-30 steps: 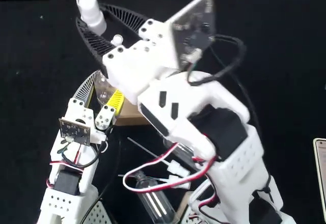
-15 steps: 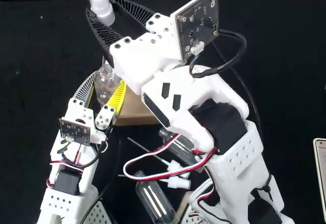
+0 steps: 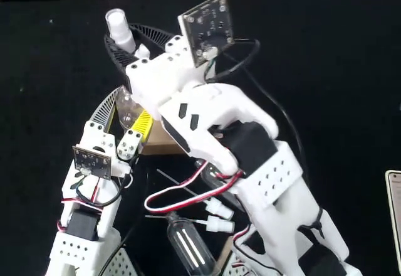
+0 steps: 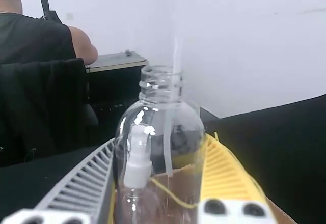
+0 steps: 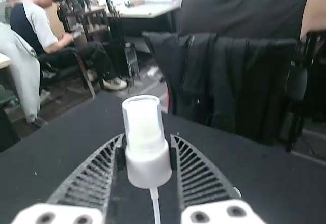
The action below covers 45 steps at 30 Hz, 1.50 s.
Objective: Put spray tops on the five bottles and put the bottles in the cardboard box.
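Note:
My left gripper (image 3: 128, 106) is shut on a clear open bottle (image 3: 127, 108), held upright over the cardboard box (image 3: 160, 142). In the left wrist view the bottle (image 4: 160, 132) stands between a grey finger (image 4: 84, 178) and a yellow finger (image 4: 221, 170). My right gripper (image 3: 127, 37) is shut on a white spray top (image 3: 119, 26) just above the bottle's neck. The top's thin dip tube (image 4: 175, 56) runs down into the neck. In the right wrist view the spray top (image 5: 145, 142) sits between black ribbed fingers (image 5: 94, 170).
Another clear bottle (image 3: 188, 246) lies near the table's front edge between the arm bases. Two loose spray tops (image 3: 218, 209) lie beside it with thin tubes across the black cloth. A flat device (image 3: 395, 204) rests at the right edge. People sit in the room behind.
My right arm swung its wrist to the left and lowered the spray top toward the bottle's neck. The left arm and its bottle stayed still.

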Available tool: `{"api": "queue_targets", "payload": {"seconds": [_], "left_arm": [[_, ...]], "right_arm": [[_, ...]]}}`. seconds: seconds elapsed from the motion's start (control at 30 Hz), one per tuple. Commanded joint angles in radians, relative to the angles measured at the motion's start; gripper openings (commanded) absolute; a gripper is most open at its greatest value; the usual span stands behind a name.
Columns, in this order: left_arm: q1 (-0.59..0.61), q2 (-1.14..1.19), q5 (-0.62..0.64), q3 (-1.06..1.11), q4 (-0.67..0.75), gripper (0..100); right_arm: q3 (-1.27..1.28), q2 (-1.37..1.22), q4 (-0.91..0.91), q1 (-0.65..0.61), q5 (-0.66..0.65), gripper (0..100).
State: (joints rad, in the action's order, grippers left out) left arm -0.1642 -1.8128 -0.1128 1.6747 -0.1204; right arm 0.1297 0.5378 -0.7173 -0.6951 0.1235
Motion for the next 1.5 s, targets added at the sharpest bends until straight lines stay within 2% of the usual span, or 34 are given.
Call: {"api": "queue_targets", "payload": {"seconds": [0.0, 0.37, 0.6, 0.77, 0.9, 1.0, 1.27, 1.47], "left_arm": [[0.002, -0.014, -0.006, 0.024, -0.002, 4], [0.002, -0.014, -0.005, 0.024, -0.002, 4], [0.002, -0.014, -0.006, 0.024, -0.002, 4], [0.002, -0.014, -0.005, 0.024, -0.002, 4], [-0.002, -0.014, -0.003, 0.024, -0.002, 4], [-0.001, -0.014, -0.003, 0.024, -0.002, 4], [0.002, -0.014, -0.006, 0.024, -0.002, 4], [0.002, -0.014, -0.006, 0.024, 0.003, 4]], "right_arm": [[0.021, 0.045, 0.029, 0.021, 0.008, 1.0], [0.277, 0.277, 0.061, -0.023, 0.005, 1.1], [0.407, 0.302, 0.206, -0.029, -0.035, 1.1], [0.427, 0.298, 0.229, -0.029, -0.074, 1.6], [0.429, 0.302, 0.226, -0.031, -0.072, 12.5], [0.406, 0.303, 0.176, -0.031, -0.072, 18.3], [0.216, 0.306, -0.104, -0.021, -0.072, 18.3], [0.177, 0.383, -0.295, 0.19, -0.072, 18.3]]}}
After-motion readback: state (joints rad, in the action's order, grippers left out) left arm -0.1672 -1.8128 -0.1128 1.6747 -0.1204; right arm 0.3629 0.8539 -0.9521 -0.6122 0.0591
